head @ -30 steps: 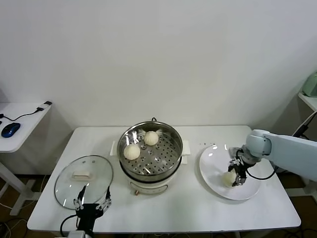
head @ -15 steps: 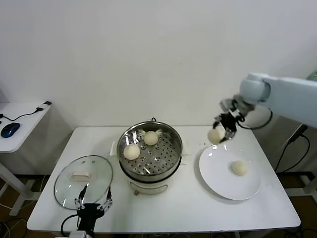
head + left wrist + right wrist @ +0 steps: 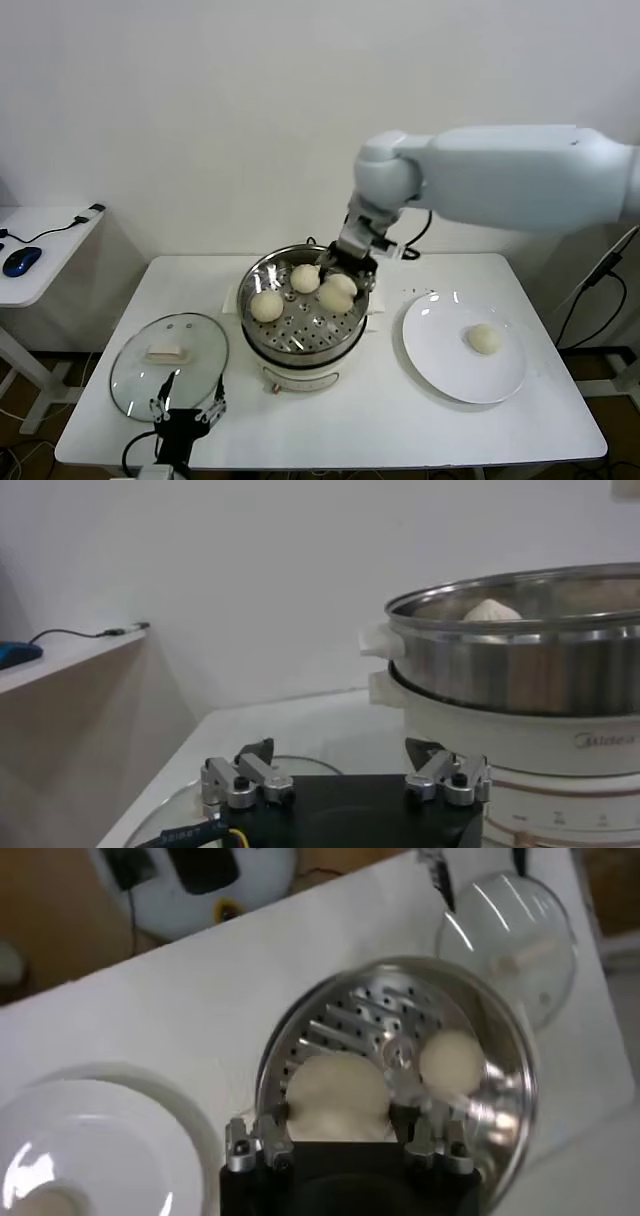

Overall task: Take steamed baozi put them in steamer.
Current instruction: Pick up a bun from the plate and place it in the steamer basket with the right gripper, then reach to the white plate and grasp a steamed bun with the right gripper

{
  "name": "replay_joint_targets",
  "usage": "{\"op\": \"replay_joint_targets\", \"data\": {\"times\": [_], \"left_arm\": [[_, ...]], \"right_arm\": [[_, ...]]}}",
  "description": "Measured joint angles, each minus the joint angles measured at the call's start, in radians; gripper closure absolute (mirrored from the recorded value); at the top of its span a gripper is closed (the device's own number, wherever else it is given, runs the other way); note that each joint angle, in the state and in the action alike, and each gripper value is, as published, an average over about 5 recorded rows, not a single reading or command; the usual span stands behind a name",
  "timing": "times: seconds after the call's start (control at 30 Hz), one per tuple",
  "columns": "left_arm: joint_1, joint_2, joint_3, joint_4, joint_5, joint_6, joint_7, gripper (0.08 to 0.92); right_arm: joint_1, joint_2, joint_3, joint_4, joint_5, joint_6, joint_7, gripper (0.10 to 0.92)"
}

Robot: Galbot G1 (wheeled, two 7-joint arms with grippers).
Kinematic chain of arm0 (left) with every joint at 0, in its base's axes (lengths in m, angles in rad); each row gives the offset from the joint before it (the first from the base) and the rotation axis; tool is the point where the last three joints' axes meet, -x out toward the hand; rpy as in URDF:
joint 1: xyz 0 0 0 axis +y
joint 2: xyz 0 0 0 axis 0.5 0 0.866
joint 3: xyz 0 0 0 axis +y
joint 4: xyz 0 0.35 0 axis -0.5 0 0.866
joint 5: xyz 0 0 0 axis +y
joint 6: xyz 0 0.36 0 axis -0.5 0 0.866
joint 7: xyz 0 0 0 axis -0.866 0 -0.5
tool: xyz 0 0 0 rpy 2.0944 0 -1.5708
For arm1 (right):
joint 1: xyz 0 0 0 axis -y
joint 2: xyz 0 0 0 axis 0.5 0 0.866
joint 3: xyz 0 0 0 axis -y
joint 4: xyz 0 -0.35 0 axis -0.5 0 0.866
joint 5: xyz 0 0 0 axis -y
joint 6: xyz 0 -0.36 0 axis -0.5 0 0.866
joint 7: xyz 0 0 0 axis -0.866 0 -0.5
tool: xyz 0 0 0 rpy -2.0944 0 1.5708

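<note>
The steamer stands mid-table, with two baozi on its perforated tray, one on its left side and one at the back. My right gripper is over the steamer's right side, shut on a third baozi held just above the tray. In the right wrist view this baozi sits between the fingers, next to another baozi. A fourth baozi lies on the white plate. My left gripper is parked open at the table's front left.
The glass lid with a white handle lies flat left of the steamer, just behind my left gripper. A side table with a blue mouse stands far left. The left wrist view shows the steamer's wall.
My right gripper closed on a baozi on the plate, lifted it, and carried it left. It now holds it low over the steamer tray.
</note>
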Motion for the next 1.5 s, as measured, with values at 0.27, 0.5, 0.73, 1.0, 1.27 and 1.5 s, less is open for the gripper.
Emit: {"op": "replay_joint_targets", "data": {"times": [0.27,0.5,0.73,1.0,1.27,1.5], "left_arm": [[0.004,-0.001,-0.003,0.006,-0.001,-0.005,-0.003,0.177],[0.002,-0.001,-0.007,0.01,-0.005,-0.007,-0.003,0.177],[-0.002,-0.005,-0.006,0.01,-0.006,-0.007,-0.003,0.177],[-0.002,-0.006,-0.005,0.007,-0.006,-0.006,-0.001,0.177],[0.002,-0.006,0.0,0.005,-0.004,-0.007,0.0,0.177],[0.0,-0.006,0.003,0.002,-0.007,-0.01,0.0,0.177]], "right_arm": [[-0.129,0.103,0.022,-0.073,-0.14,0.072,0.056,0.347],[-0.214,0.166,0.03,-0.138,-0.195,0.106,0.073,0.346],[-0.252,0.198,0.044,-0.196,-0.206,0.14,0.064,0.262],[-0.243,0.2,0.068,-0.246,-0.164,0.185,0.009,0.203],[-0.143,0.146,0.051,-0.292,-0.026,0.196,-0.099,0.203],[-0.022,0.009,-0.045,-0.326,0.105,0.106,-0.162,0.202]]}}
